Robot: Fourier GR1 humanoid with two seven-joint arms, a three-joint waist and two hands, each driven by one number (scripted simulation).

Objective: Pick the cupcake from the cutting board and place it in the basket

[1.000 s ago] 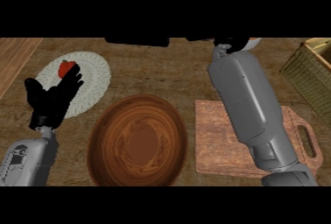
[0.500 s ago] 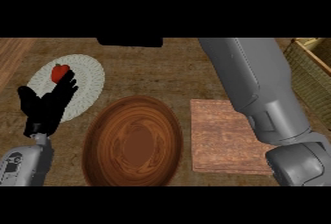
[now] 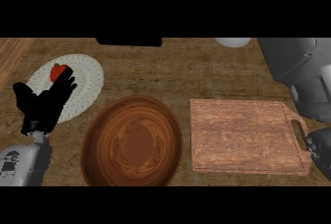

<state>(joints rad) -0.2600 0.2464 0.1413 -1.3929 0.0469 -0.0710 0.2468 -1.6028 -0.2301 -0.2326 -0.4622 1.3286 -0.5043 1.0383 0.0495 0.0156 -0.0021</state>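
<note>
the left hand (image 3: pixel 45 105) rests at 9 o'clock with fingers straight and released, lying partly over a pale plate (image 3: pixel 87 81) that carries a small red thing (image 3: pixel 58 72) at about 10 o'clock. a brown wooden bowl (image 3: pixel 132 142) sits at 6 o'clock, and just beside it at 4 o'clock lies the cutting board (image 3: pixel 245 135), its top bare, with no cupcake or basket in sight. at 2 o'clock only the grey right arm (image 3: pixel 301 65) shows, its hand out of view

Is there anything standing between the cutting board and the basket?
Cannot tell: neither basket nor cupcake shows now. The cutting board is bare, and the right forearm covers the far right corner, where the right hand is out of view.
</note>
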